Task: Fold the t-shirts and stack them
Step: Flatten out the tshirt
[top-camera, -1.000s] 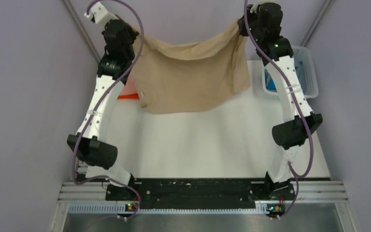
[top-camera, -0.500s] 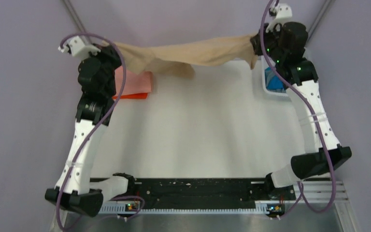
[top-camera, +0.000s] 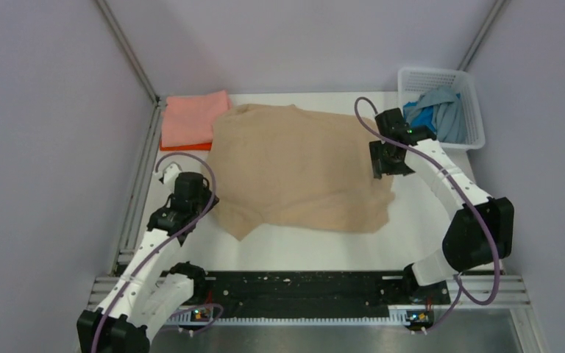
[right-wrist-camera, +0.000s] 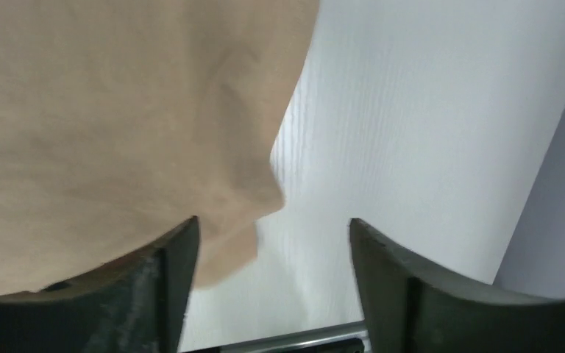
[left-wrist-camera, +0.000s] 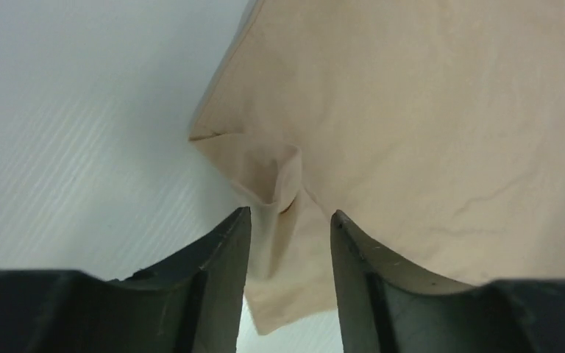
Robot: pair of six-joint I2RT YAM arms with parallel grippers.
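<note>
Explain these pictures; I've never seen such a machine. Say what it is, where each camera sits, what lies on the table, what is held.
The machine is two white robot arms bolted at the near edge of a white table, each ending in a two-finger gripper. The wide picture comes from a fixed camera above and behind them; the other two come from cameras on the wrists. A tan t-shirt lies spread on the table. At the far left sits a folded pink shirt on an orange one; a white basket at the far right holds blue shirts. The left gripper and right gripper are both open at the tan shirt's edges, holding nothing.
</note>
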